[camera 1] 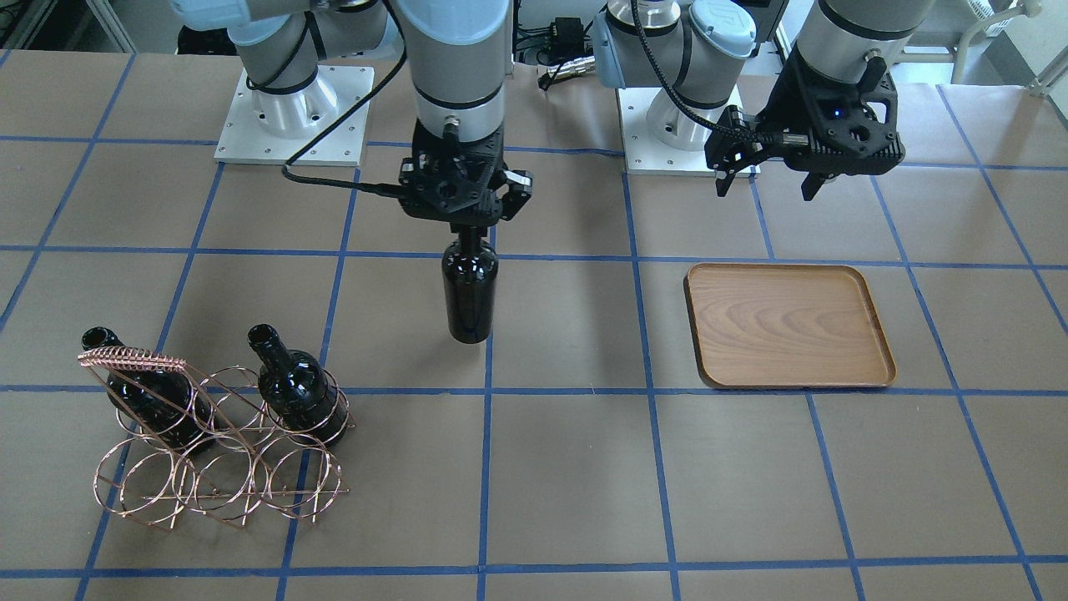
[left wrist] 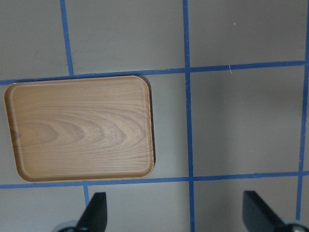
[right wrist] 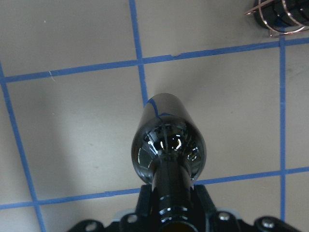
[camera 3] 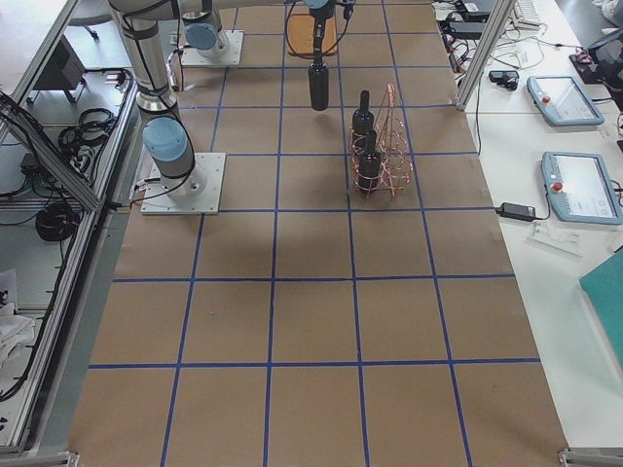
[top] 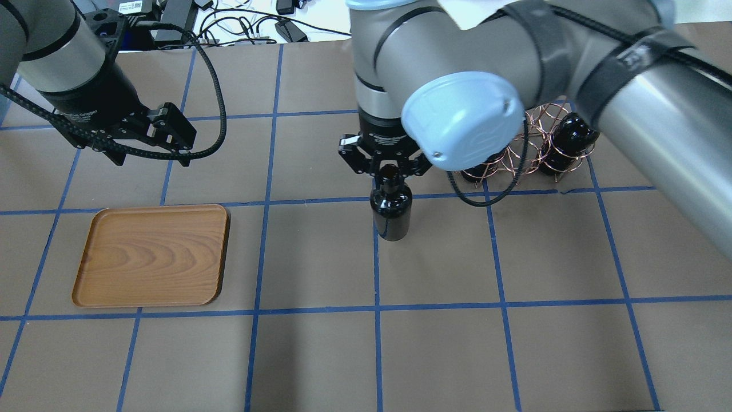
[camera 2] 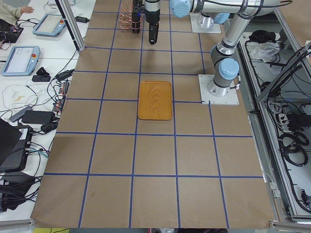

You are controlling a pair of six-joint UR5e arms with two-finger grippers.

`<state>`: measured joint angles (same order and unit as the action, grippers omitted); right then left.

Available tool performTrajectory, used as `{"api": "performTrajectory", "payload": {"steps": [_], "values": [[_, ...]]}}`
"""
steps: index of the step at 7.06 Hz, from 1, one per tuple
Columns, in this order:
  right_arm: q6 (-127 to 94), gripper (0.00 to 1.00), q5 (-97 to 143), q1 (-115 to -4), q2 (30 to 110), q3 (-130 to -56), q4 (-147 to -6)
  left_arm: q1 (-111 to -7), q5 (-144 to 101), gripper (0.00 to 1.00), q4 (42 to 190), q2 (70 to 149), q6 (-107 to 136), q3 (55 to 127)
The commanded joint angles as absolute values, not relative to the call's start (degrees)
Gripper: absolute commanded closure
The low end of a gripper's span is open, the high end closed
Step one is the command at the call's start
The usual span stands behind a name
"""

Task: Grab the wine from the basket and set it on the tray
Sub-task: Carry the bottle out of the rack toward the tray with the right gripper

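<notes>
Right gripper: my right gripper point(camera 1: 467, 227) is clamped tight on the neck of a glossy near-black glass wine bottle point(camera 1: 469, 292).
Left gripper: my left gripper point(camera 1: 766, 185) hangs empty with its fingers spread wide, just on my side of the tray.
Wine: out of the basket, mid-table, hanging neck up with its long axis vertical. Its base looks clear of the brown, blue-taped table point(camera 1: 567, 467).
Bearing: the flat rectangular brown wooden tray point(camera 1: 788, 325) lies bare and well apart from the bottle, towards my left, with its long side running across me.
Nearer arm: the left, though the right carries the load.
Count: three bottles. One is in my grip; a second bottle point(camera 1: 150, 392) and a third bottle point(camera 1: 296, 388) stand in the copper-coloured wire basket point(camera 1: 217, 467) on my right. One basket, one tray.
</notes>
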<state>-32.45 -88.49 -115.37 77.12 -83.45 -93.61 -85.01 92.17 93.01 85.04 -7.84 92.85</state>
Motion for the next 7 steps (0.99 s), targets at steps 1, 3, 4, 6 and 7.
{"api": "performTrajectory", "payload": {"steps": [1,3,4,6,7], "values": [[-39.88,0.96,-87.98,-120.75,70.07,-76.66,-94.31,-84.55,92.28,0.0,92.99,84.9,-8.61,92.81],[-43.32,0.95,-85.62,-121.38,69.96,-76.03,-94.74,-83.59,92.55,0.0,93.08,84.73,-8.96,92.81],[-44.03,0.95,-85.34,-121.38,69.61,-76.11,-95.62,-83.32,92.2,0.0,93.08,84.64,-10.88,92.9],[-44.3,0.95,-85.34,-121.46,68.65,-76.11,-97.9,-83.41,92.37,0.0,93.16,84.55,-10.99,92.99],[-44.64,0.95,-85.34,-121.46,68.38,-76.03,-98.95,-83.41,92.55,0.0,93.25,84.55,-10.99,93.16]]}}
